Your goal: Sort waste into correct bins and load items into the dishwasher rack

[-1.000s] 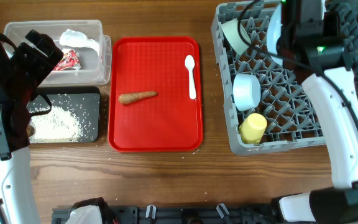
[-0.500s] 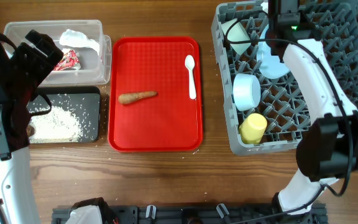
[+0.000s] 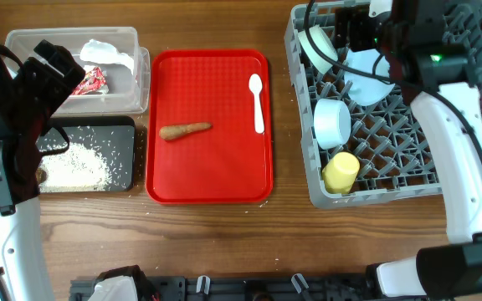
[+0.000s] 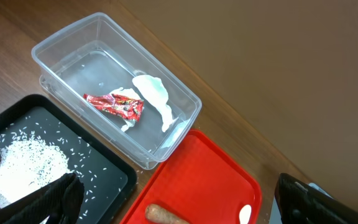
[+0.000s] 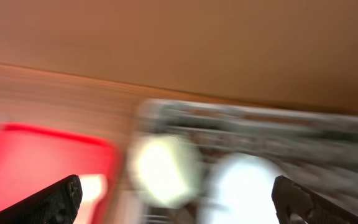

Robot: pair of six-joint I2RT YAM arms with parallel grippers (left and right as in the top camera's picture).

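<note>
Right hand (image 3: 351, 32) above rack (image 3: 392, 159): one plate (image 3: 371, 71), one cup (image 3: 340, 171)

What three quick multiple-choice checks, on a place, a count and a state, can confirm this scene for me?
1. The white spoon lies: A in the dishwasher rack; B on the red tray; C in the clear bin.
2. Things on the red tray: A one; B two; C four.
3. The left gripper is: A open; B shut empty; C shut on the spoon.
Key: B, the spoon lies at the tray's right side; B, spoon plus carrot-shaped piece; A, its fingers stand wide apart, nothing between.
</note>
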